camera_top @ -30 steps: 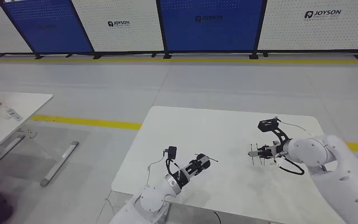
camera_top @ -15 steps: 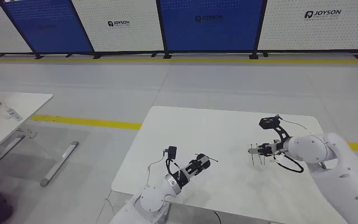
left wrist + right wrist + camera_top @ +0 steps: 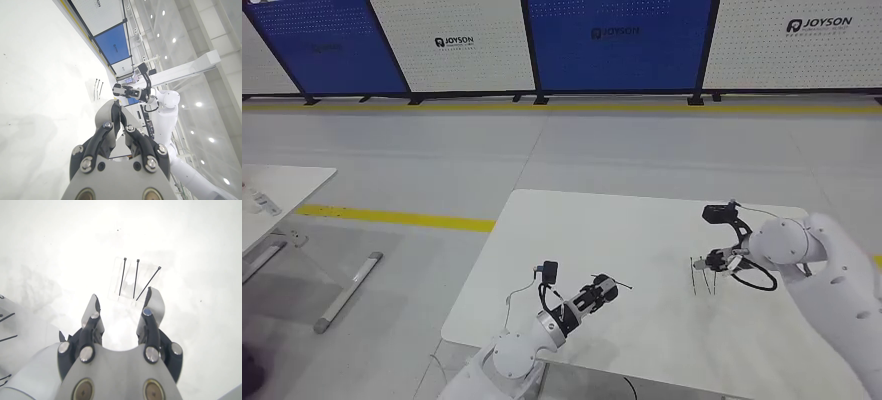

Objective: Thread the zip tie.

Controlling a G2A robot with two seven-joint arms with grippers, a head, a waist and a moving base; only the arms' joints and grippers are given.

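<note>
- counter: white; it carries a clear sheet in its right half, about midway between the far and near edges.
- zip ties, three: black, loose and flat on the sheet. Their tails lie toward my right jaws and their heads on the side away from them. Two are near parallel, the third slanted.
- right jaws: mine, spread wide and empty, hovering at the tail ends. The slanted tie's tail lies just beside one finger.
- left jaws: mine, pressed together over the counter's left half, toward the near edge. A dark strand sticks out past the tips; I judge it a tie pinched there.
- step in hand: approach for pick-up. None of the three on the sheet is threaded yet.
- next move calls for: coming down on one tail only, with my right jaws set across the strap. I must close without dragging its neighbours. The strap is thin and lies flat on slick plastic, so I judge a slip likely.
</note>
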